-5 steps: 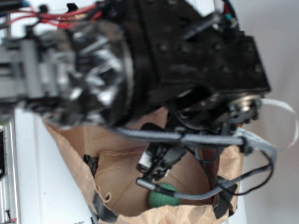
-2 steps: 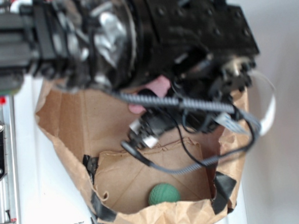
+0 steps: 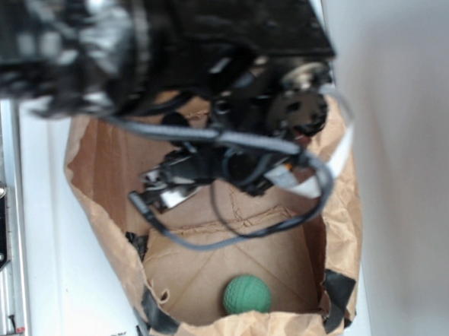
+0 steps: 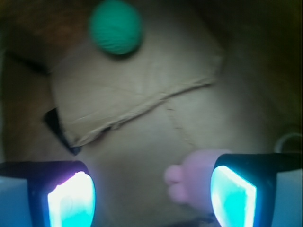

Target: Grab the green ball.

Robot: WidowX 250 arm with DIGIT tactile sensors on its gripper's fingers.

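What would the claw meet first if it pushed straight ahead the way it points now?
Probably the bare brown paper floor of the bag. The open claw points there: the green ball lies off toward the far end, and the pink plush toy sits beside one finger. Depth is unclear.

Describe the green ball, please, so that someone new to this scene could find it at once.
Look inside the open brown paper bag under the robot arm. On its flat floor, by the folded edge nearest the bottom of the exterior view, lies the green ball, alone and untouched. It is small, round and dark green with a fine knit texture, unlike the soft pink toy farther back by the gripper.
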